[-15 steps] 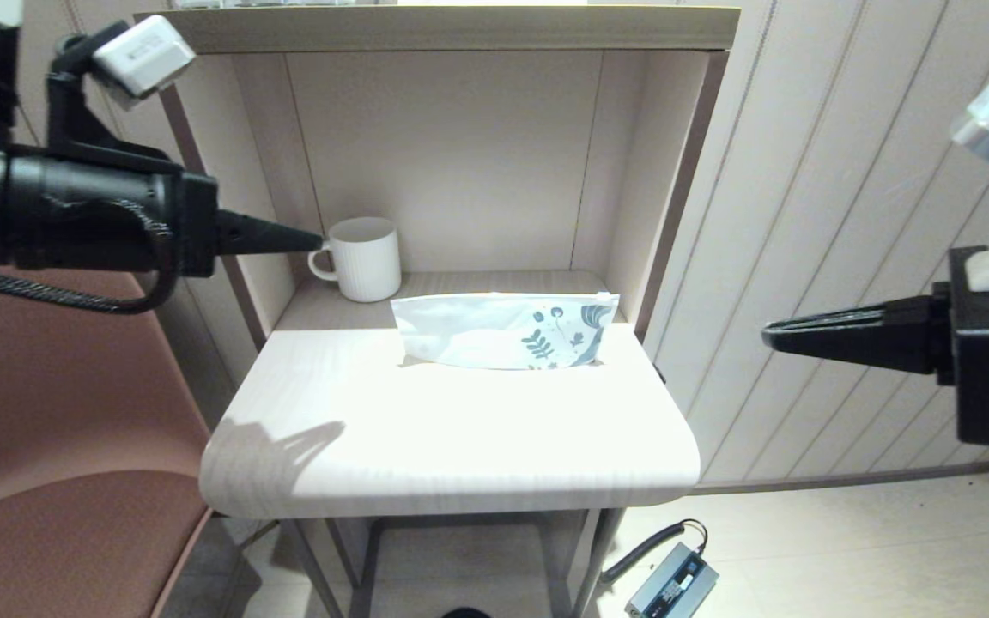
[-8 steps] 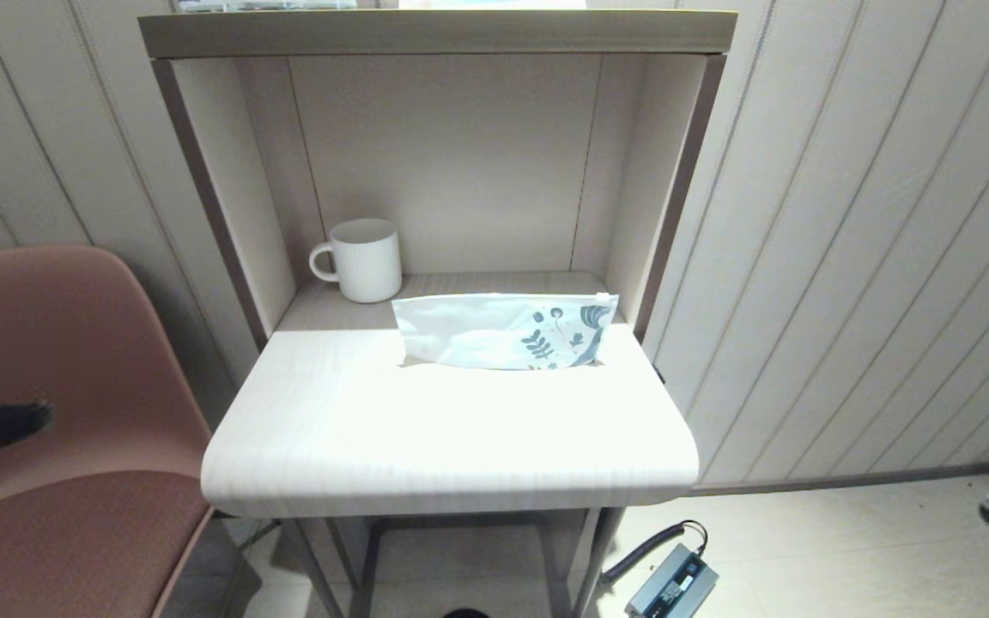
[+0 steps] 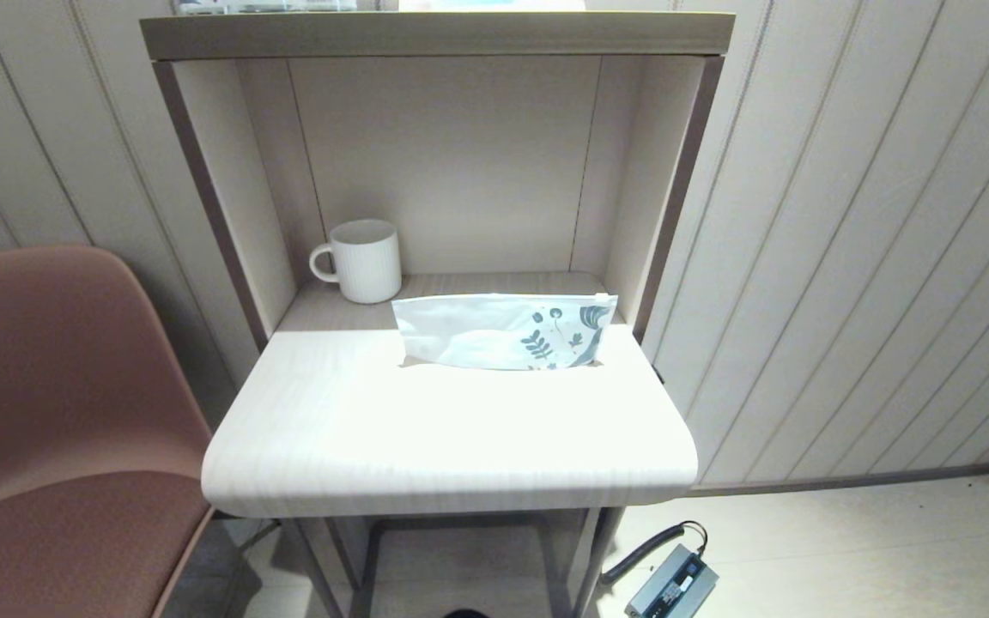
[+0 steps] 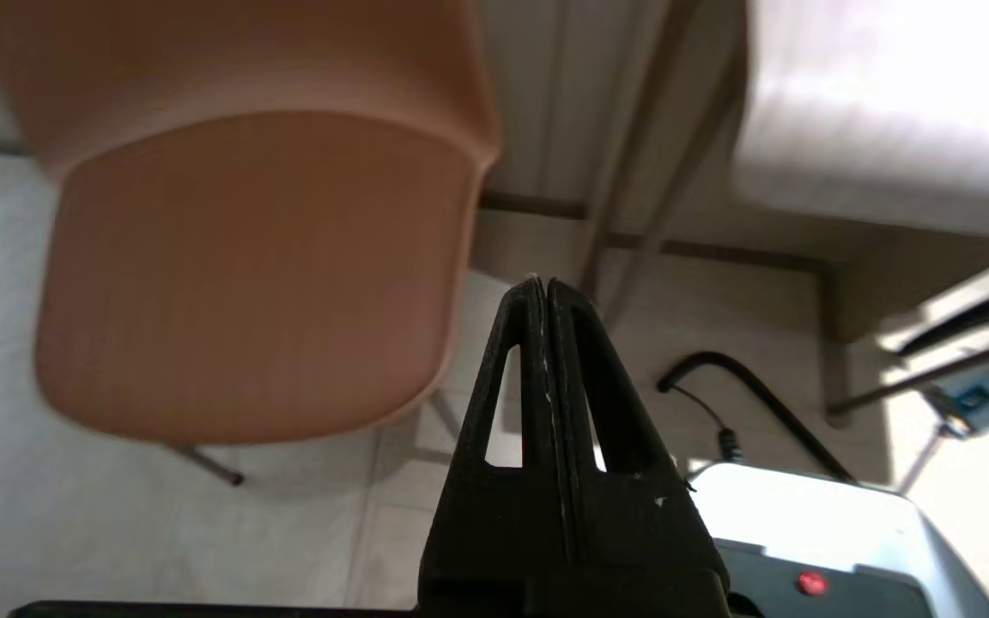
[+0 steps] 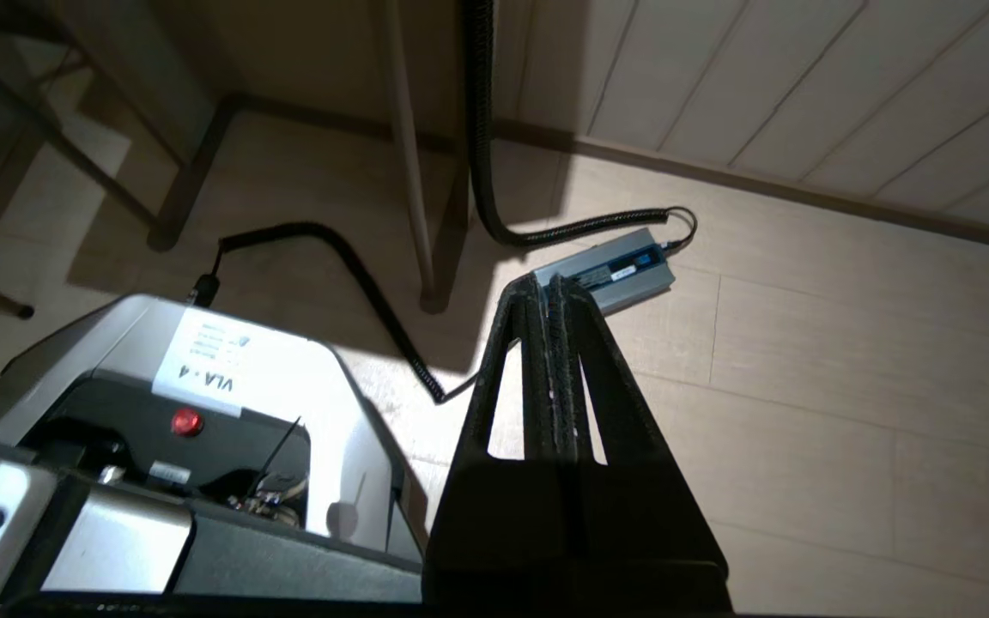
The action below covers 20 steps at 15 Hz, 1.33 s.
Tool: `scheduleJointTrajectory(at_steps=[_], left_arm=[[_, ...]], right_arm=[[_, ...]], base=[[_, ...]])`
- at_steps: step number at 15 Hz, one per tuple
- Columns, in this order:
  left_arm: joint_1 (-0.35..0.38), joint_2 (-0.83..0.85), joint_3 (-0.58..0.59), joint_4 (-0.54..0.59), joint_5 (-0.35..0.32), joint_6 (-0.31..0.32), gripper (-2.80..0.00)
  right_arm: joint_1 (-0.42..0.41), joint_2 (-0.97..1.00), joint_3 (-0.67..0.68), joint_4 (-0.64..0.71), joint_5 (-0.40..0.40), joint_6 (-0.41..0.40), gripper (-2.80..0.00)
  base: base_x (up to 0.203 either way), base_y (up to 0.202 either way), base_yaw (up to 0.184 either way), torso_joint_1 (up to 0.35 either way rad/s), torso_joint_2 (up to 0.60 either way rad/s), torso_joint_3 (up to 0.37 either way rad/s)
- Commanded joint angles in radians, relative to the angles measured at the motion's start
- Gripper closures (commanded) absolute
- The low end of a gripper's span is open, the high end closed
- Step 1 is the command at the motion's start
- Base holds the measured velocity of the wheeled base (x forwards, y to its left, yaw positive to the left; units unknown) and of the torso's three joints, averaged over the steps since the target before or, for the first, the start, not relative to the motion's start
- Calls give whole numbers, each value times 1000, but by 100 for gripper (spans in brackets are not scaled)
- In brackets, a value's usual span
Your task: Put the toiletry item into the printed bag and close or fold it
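The printed bag stands upright on the small white table, its leaf-and-flower print at the right end, just in front of the shelf niche. No comb shows anywhere; it is hidden or out of view. Neither arm appears in the head view. My left gripper hangs low beside the table, shut and empty, pointing down over the floor by the chair. My right gripper also hangs low, shut and empty, above the floor near the power adapter.
A white ribbed mug stands in the niche behind the bag's left end. A brown chair sits left of the table. A grey power adapter with a black cable lies on the floor at lower right. The robot base is below.
Both arms were raised on either side of the table a second ago. They dropped down and have left the head view. The bag and mug have not moved.
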Motion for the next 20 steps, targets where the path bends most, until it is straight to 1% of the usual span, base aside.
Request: scheduleJointTrajectory(at_steps=[1,3,4,5,6,7,8,9,10,12,13,14,15,16,17,18,19,20], left_arm=[[80,-162,109,-8,-27,35,0],[150,-251,214,-31,-151,108,0],[160,-256,276,-51,-182,130,0],[164,-258,344,-107,-195,141,0],[165,-263,443,-234,-203,162,0],[165,-271,549,-391,-207,198,0],[164,-281,646,-578,-213,236,0],[161,-296,704,-698,-224,256,0],[153,-334,723,-742,-241,268,0],[139,-475,720,-676,-283,293,0],[133,-518,721,-649,-305,307,0],[127,-528,720,-622,-324,318,0],[127,-528,724,-626,-325,315,0],[127,-528,725,-623,-323,289,0],[126,-528,725,-622,-316,240,0],[125,-528,725,-624,-280,208,0],[125,-527,725,-623,-278,211,0],[125,-527,725,-622,-280,237,0]], right_arm=[[-28,-90,64,-19,1,-2,0],[-36,-183,107,-17,3,-5,0],[-40,-237,124,-16,9,-6,0],[-53,-292,134,-16,21,-6,0],[-65,-353,139,-15,34,-5,0],[-70,-417,142,-15,42,-5,0],[-76,-461,148,-19,49,-5,0],[-80,-474,152,-22,50,9,0],[-79,-474,153,-23,39,30,0],[-80,-474,157,-24,10,71,0],[-80,-474,157,-22,8,83,0],[-80,-474,157,-21,4,112,0],[-80,-474,158,-18,-26,143,0],[-80,-474,168,-20,-85,151,0],[-81,-474,183,-23,-117,142,0],[-82,-474,178,-24,-116,133,0],[-82,-474,178,-26,-116,130,0],[-82,-474,178,-24,-116,128,0]], base=[[0,0,0,0,0,0],[0,0,0,0,0,0],[0,0,0,0,0,0],[0,0,0,0,0,0],[0,0,0,0,0,0],[0,0,0,0,0,0],[0,0,0,0,0,0],[0,0,0,0,0,0],[0,0,0,0,0,0],[0,0,0,0,0,0],[0,0,0,0,0,0],[0,0,0,0,0,0],[0,0,0,0,0,0],[0,0,0,0,0,0],[0,0,0,0,0,0],[0,0,0,0,0,0],[0,0,0,0,0,0],[0,0,0,0,0,0]])
